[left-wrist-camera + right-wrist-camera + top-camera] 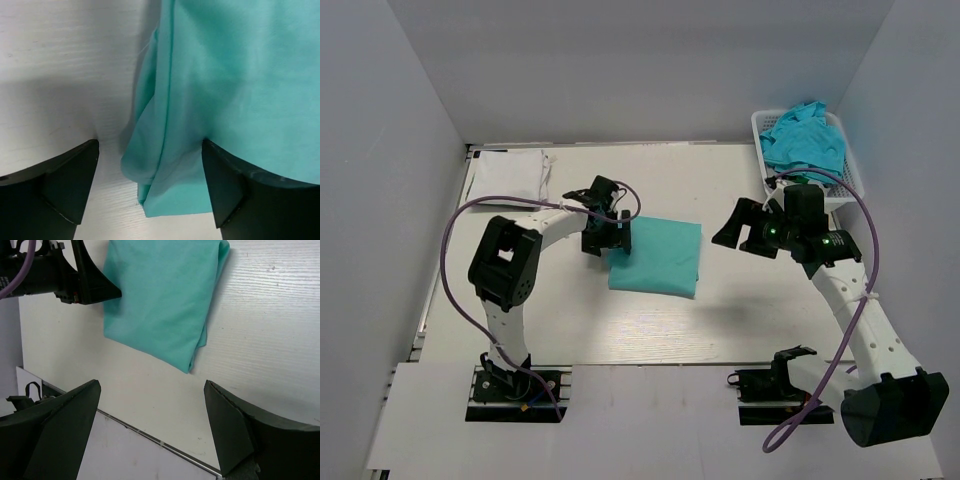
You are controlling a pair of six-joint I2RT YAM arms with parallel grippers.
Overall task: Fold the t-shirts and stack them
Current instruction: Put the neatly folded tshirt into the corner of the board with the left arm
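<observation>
Finishing fold of teal shirt (658, 256), seemingly — left gripper (612, 238) wide astride its edge, right gripper (732, 230) wide, aloft. Next, likely: pinch, then release.

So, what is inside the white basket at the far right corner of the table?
Crumpled teal t-shirts fill the basket, heaped above its rim. How many there are, and anything under them, is covered. The right arm hides the basket's near end.

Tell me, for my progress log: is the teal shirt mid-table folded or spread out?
Folded. The teal shirt lies as a compact rectangle with no sleeves showing, and the left wrist view shows stacked cloth layers at its edge.
</observation>
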